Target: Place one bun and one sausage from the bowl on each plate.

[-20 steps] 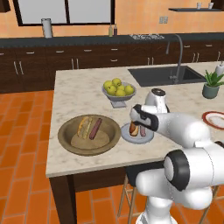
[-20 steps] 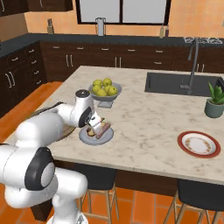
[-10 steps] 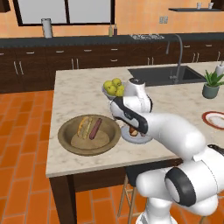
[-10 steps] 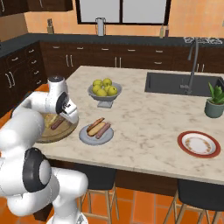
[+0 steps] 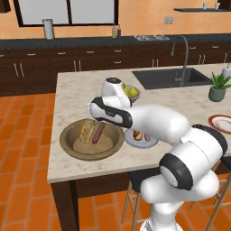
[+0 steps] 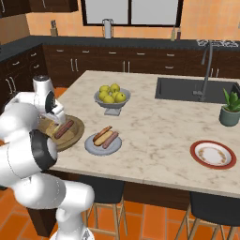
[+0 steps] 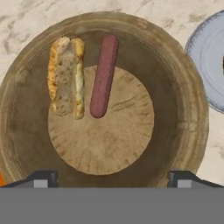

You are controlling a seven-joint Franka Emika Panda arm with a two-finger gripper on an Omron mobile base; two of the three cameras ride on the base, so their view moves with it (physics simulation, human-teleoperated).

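Hovering with jaws wide open over the shallow olive-brown wooden bowl (image 7: 105,100), I see its split bun (image 7: 66,77) at ten o'clock beside the reddish-brown sausage (image 7: 104,75), ready for the red-rimmed white plate (image 6: 213,153).

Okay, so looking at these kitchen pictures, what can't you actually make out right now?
- Left base view: the white arm covers part of the pale grey-blue plate; its food is half hidden.
- Left base view: the right edge cuts off the white red-rimmed plate.
- Right base view: the arm hides the near left of the olive-brown wooden bowl.
- Hand view: the gripper shows just its tips, set wide apart above the bun and sausage.
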